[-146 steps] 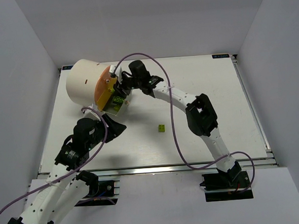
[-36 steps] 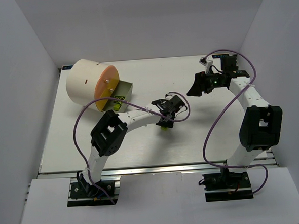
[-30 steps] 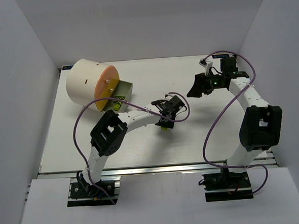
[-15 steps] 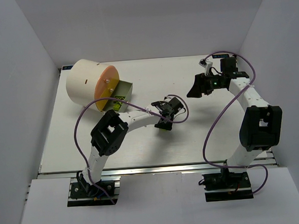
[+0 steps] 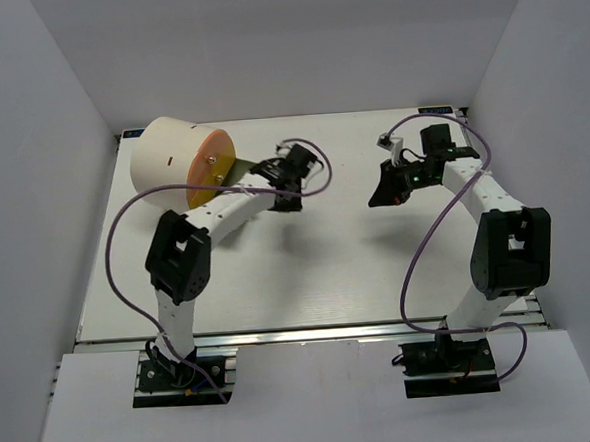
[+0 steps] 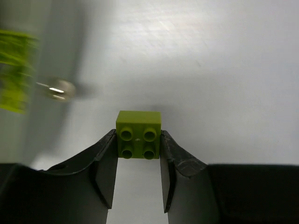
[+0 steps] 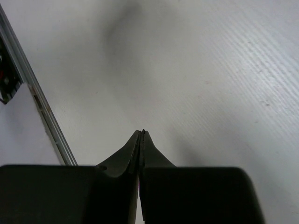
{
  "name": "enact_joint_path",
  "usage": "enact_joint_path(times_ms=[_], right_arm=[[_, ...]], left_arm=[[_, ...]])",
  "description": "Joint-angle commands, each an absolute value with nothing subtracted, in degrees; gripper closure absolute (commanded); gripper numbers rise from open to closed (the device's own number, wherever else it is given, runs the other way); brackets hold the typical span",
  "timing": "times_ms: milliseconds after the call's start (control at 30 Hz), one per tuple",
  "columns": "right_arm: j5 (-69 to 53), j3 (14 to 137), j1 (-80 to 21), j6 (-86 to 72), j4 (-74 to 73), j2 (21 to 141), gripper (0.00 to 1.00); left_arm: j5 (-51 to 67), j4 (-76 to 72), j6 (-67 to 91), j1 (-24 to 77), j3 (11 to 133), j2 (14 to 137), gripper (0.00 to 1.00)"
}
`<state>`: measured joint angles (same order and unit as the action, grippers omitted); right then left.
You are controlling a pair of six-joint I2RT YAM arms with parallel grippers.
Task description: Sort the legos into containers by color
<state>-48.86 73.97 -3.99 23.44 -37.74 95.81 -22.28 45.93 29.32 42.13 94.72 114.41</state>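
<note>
A yellow-green lego (image 6: 138, 122), studs facing the camera, sits pinched between my left gripper's (image 6: 138, 140) two fingers above the white table. In the top view the left gripper (image 5: 285, 185) hovers just right of the cream drum (image 5: 171, 160) with its orange face (image 5: 213, 166); the brick itself is hidden there by the wrist. A blurred yellow-green patch (image 6: 14, 70) and a small metal knob (image 6: 58, 89) show at the left of the left wrist view. My right gripper (image 5: 379, 196) hangs over the back right of the table, shut and empty (image 7: 141, 134).
The table's metal edge rail (image 7: 28, 88) runs along the left of the right wrist view. Grey walls enclose the table on three sides. Purple cables loop above both arms.
The left gripper has lifted the yellow-green lego from mid-table and carried it back-left to the drum. The right gripper has shut and dipped slightly.
</note>
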Motion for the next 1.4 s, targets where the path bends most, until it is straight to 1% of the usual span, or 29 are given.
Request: enact_joint_path(times_ms=[0,267,367,400,433,467,500,533,567,600,667,733,800,833,867,900,933,967,1000,1033,1233,1367], right_arm=[[-47.7,72.1,-7.1,28.3,-39.4,92.9,1.0],[-45.0,70.4,-11.0,30.4,-38.2,91.9,1.0],[-44.4,70.8,-12.0,31.3,-38.4,92.3,1.0],[-44.2,71.1,-12.4,31.5,-38.4,92.3,0.96],[-44.2,71.3,-12.9,31.8,-38.5,92.5,0.92],[-44.4,71.5,-13.2,32.2,-38.7,92.4,0.84],[-44.6,71.9,-13.8,33.5,-38.8,92.5,0.79],[-45.1,72.1,-14.1,34.2,-39.4,92.6,0.75],[-45.3,72.2,-14.8,35.1,-39.7,92.8,0.68],[-45.9,72.4,-15.2,36.5,-39.9,93.1,0.66],[-46.2,72.7,-16.3,37.5,-40.0,93.3,0.62],[-46.4,73.3,-17.1,38.4,-39.8,94.0,0.61],[-46.3,74.0,-18.5,38.4,-39.8,94.7,0.6],[-46.2,74.8,-19.0,38.3,-39.9,95.3,0.6],[-46.2,75.1,-19.2,38.2,-39.9,95.5,0.62],[-46.1,75.4,-19.4,38.2,-39.8,95.6,0.64],[-46.1,75.6,-19.8,38.1,-39.6,96.0,0.67],[-46.1,75.8,-19.7,37.9,-39.1,96.1,0.81],[-46.1,75.8,-19.9,37.7,-38.9,96.0,0.9],[-45.7,75.8,-19.8,36.8,-37.9,95.9,1.0],[-43.3,73.7,-19.7,35.5,-35.6,93.9,1.0],[-42.5,72.0,-19.4,35.4,-35.2,92.7,1.0]], left_arm=[[-27.5,48.2,25.0,37.3,98.3,107.9,1.0],[-32.1,49.1,22.1,28.1,99.8,109.0,1.0],[-31.7,49.7,21.3,27.1,101.2,110.5,0.89],[-31.6,49.7,20.9,26.4,101.3,110.7,0.85],[-31.5,49.9,20.8,25.8,101.8,110.9,0.74],[-31.4,49.9,20.8,25.8,102.0,111.1,0.65],[-31.3,50.0,20.9,25.8,102.1,110.9,0.57],[-30.8,49.8,20.8,25.8,102.3,110.5,0.47],[-30.4,49.7,20.9,25.8,102.4,110.1,0.43],[-30.1,49.5,20.8,25.8,102.4,109.7,0.4],[-28.6,49.2,20.8,25.8,102.4,108.4,0.38],[-27.1,49.0,21.0,25.8,102.1,107.4,0.37],[-25.8,48.1,21.1,25.8,100.8,105.6,0.38],[-25.1,47.9,21.2,25.8,100.4,104.9,0.4],[-22.5,46.4,21.2,25.8,98.7,103.3,0.46],[-20.6,45.2,20.6,25.8,97.4,102.2,0.71],[-18.0,42.5,20.2,25.8,96.1,101.4,0.84],[-12.8,41.2,20.0,25.8,93.5,100.4,0.93],[-10.9,40.4,19.6,25.8,92.4,100.1,1.0],[-7.5,38.7,19.0,25.8,90.7,100.3,1.0],[-1.8,35.8,17.0,25.8,88.9,104.6,1.0],[-6.4,37.9,15.6,26.5,93.5,110.0,0.99]])
